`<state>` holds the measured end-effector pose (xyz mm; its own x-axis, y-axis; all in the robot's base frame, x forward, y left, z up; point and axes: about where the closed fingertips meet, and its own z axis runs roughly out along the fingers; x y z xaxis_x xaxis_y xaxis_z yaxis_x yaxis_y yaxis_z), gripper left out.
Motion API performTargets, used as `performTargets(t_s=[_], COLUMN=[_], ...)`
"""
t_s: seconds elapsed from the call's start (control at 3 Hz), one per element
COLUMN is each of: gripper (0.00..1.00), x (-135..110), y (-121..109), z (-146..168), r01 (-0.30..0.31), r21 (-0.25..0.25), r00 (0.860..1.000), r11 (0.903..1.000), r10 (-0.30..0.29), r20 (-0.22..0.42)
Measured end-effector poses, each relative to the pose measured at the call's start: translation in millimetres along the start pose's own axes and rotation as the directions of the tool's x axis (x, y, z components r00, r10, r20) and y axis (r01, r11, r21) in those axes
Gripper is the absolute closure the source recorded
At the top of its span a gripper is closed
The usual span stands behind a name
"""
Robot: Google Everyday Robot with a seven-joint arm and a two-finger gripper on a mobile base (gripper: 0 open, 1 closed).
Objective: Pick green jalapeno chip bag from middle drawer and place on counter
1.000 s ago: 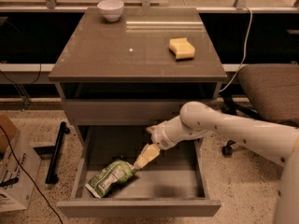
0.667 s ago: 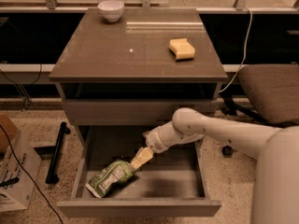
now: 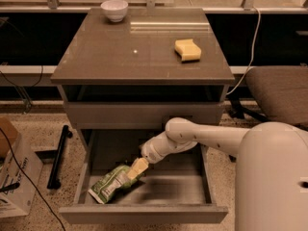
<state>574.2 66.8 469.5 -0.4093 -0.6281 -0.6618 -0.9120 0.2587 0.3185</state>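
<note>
bag lies flat on drawer floor, left front part. long axis diagonal: one end toward front-left corner, other end toward back-right, at tool. tool inside drawer, low, touching bag's back-right end; open or closed: cannot tell. against 0.7 s ago: tool shifted down and left, closer onto bag's end; arm's bend further left; bag unmoved. tabletop carries sponge at right, bowl at back left.
</note>
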Motion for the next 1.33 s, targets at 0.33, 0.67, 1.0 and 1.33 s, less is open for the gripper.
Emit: performTargets(t_s=[0.33, 0.67, 1.0, 1.33], gripper=[0.0, 0.0, 0.0, 0.19], x=[13, 31, 43, 49], y=[6, 12, 14, 18], z=[27, 53, 63, 62], r01=[-0.038, -0.096, -0.136, -0.16], r21=[-0.04, -0.081, -0.096, -0.1], r00=[0.999, 0.994, 0.99, 0.986], r11=[0.9985, 0.9921, 0.986, 0.9819], r10=[0.037, 0.092, 0.131, 0.156], r20=[-0.025, -0.05, -0.058, -0.055])
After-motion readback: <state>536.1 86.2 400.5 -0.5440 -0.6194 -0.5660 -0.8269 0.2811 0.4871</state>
